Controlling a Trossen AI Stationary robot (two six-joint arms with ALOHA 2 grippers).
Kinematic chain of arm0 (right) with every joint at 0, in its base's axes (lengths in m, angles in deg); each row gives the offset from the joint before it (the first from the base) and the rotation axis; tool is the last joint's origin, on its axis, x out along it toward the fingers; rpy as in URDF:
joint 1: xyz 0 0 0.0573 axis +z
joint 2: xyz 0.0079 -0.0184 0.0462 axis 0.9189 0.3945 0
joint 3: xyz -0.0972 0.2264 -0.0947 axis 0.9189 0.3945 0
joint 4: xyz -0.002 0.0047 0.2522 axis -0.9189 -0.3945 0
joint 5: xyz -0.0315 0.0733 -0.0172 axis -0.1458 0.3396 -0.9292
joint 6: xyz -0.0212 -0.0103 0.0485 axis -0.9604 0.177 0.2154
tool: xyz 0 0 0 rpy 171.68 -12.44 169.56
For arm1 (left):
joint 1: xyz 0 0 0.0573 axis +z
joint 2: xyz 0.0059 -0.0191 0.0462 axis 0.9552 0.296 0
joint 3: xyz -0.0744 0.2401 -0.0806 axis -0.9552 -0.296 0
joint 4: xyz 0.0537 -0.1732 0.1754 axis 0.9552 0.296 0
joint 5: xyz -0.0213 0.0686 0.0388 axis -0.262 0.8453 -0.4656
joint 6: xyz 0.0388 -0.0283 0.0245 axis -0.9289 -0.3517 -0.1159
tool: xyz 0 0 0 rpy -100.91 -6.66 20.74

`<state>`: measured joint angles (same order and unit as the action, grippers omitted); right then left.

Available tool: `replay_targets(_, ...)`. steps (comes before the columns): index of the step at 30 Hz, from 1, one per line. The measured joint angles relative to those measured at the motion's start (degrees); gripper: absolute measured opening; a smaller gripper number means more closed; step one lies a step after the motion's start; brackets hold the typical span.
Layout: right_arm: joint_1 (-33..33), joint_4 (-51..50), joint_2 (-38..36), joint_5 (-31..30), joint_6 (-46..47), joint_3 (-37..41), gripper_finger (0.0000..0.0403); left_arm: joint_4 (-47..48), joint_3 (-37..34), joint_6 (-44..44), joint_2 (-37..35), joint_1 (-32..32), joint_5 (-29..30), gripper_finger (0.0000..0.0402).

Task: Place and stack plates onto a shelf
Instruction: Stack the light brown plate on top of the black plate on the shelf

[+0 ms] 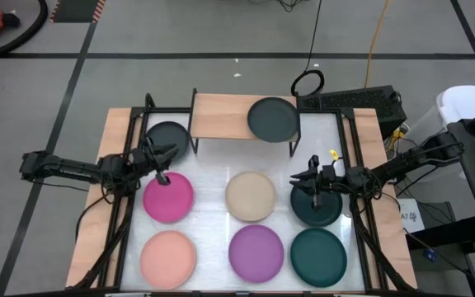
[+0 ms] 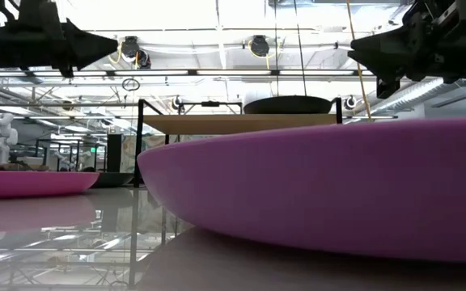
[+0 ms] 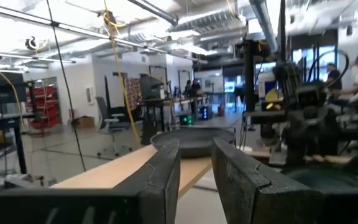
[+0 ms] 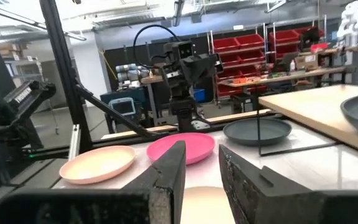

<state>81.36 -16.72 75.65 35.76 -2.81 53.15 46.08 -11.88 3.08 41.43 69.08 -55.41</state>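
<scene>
Bright, even light falls from ceiling lamps overhead. In the high view the glossy white worktop shows pale glare between the plates, and shadows under them are short and soft. The low view is strongly backlit: ceiling strip lights burn out to white, the arms above read as dark silhouettes, and the near purple plate is large and out of focus, with a sheen on the worktop in front of it. In both wrist views the near dark fingers are blurred; the far room behind is sharper, with ceiling lights blown out.
</scene>
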Motion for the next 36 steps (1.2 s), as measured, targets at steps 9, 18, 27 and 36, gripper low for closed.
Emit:
replay_targets(9, -0.75, 1.47, 0.0, -2.61, -1.92, 0.0, 0.0082, -0.38, 0.0, -2.92, -0.03, 0.11, -5.54, 0.0097)
replay_targets(18, -0.79, 6.53, 0.0, -2.38, -1.35, 0.0, 0.0082, -0.85, 0.0, 3.49, -0.03, 0.09, -12.44, 0.0097)
replay_targets(27, -0.79, 9.32, 0.02, -2.35, -1.68, 0.0, 0.0082, 27.38, 14.19, 4.85, 2.58, 0.09, -12.19, 0.0097)
replay_targets(36, -0.79, 10.97, 0.02, -2.33, -2.79, 0.0, 0.0082, 50.89, 33.19, 5.14, 18.62, 0.09, -14.77, 0.0097)
